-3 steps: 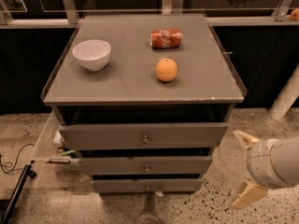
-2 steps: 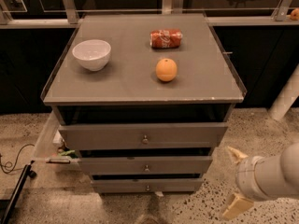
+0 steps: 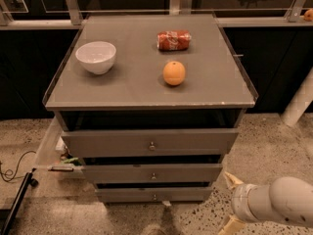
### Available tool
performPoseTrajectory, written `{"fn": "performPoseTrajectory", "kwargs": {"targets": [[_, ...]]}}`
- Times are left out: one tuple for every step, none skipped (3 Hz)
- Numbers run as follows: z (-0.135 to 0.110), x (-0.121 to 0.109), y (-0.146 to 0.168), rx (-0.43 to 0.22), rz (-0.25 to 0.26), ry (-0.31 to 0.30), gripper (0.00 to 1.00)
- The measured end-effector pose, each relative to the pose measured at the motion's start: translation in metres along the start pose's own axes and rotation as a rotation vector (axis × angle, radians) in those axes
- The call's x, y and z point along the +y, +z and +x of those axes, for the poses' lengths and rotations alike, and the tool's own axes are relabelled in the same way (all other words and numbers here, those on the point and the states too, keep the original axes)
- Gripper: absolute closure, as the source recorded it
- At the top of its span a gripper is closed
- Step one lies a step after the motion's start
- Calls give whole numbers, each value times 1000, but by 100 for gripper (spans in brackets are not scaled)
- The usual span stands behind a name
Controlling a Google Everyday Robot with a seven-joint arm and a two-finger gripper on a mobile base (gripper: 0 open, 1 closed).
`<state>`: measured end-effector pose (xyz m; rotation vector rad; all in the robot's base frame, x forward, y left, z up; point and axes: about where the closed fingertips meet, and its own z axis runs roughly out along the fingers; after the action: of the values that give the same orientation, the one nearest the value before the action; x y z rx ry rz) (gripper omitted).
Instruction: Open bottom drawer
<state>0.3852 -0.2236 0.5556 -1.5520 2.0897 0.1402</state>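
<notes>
Speckled stone floor (image 3: 274, 141) runs under a grey cabinet (image 3: 107, 142) backed by dark cupboards. Its tabletop (image 3: 132, 87) carries a white bowl (image 3: 96, 57), a red can (image 3: 173, 40) lying on its side and an orange (image 3: 174, 73), all far above and to the left of the jaws.

Over the last second the gripper (image 3: 228, 202) has come down and leftward, from out beside the cabinet's right flank to a spot low by its bottom right corner. The jaws are released, their two pale fingers spread one above the other with nothing between them. The bottom drawer (image 3: 122, 195) now lies just to the left of the jaws at about their height, its right end near the upper finger. Its small round knob (image 3: 154, 197) is further left, at the centre of the front, and is not yet reached. I judge this to be the approach: the descent looks nearly done, and what remains is to travel left to the knob, close on it and pull.

Much is hard to read. The lower finger is cut by the bottom edge, and the arm (image 3: 288, 202) runs out of view to the right. A dark gap sits above the bottom drawer, but whether the drawer is fully shut I cannot tell. A brownish blur (image 3: 155, 229) below the knob and left of the jaws cannot be identified. Small clutter on a low ledge (image 3: 54, 141) at the cabinet's left side is also unclear.
</notes>
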Motion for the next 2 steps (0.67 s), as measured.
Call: {"fn": "performPoseTrajectory", "kwargs": {"targets": [[17, 2, 52, -38, -41, 28, 0], [17, 2, 52, -37, -41, 28, 0]]}}
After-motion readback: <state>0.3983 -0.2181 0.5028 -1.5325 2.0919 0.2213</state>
